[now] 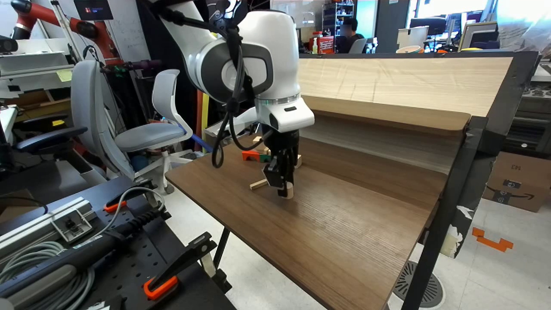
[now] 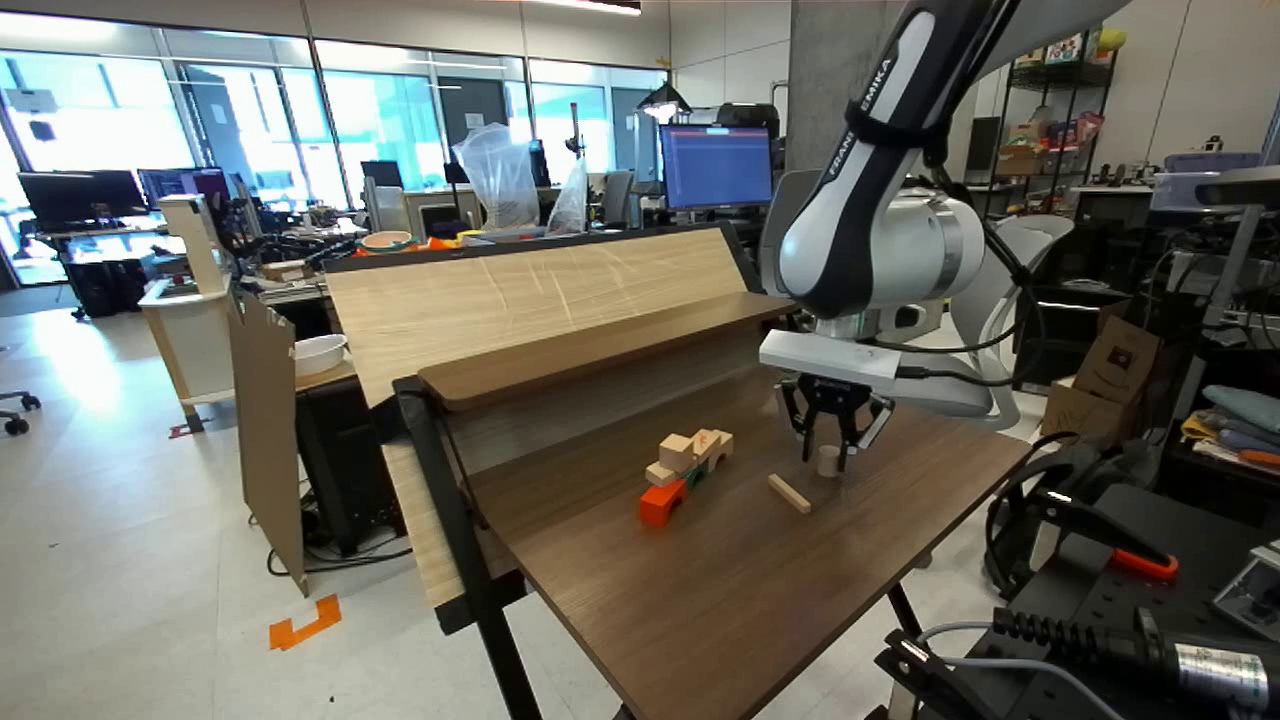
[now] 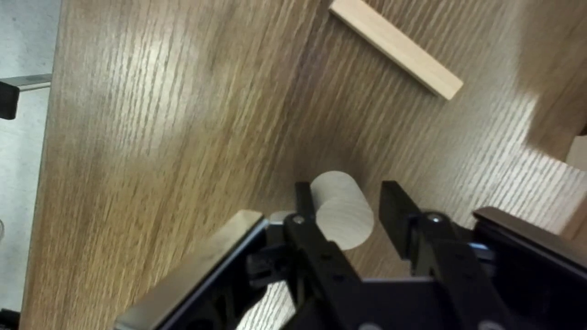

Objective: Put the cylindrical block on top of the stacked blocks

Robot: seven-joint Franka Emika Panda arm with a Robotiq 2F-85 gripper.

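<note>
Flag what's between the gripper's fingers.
The cylindrical block, in the wrist view. Bare tabletop shows between it and the picture-right finger; at the picture-left finger I can't make out any gap.

In the wrist view, the gripper [image 3: 346,197] is masking the lower left side of the cylindrical block [image 3: 345,223], contact between them being impossible to judge; the top edge is clipping the bar block [image 3: 399,48], and the right edge is cutting off an unidentifiable pale piece [image 3: 578,153]. In an exterior view, the gripper is hiding part of the stacked blocks [image 1: 264,158]. In both exterior views, the frame is cropping the arm [image 2: 895,255] above and the table [image 1: 344,232] below. The face of a person [image 1: 343,44] is appearing blurred, and lettering on a screen [image 1: 92,13] is proving illegibly small.
</note>
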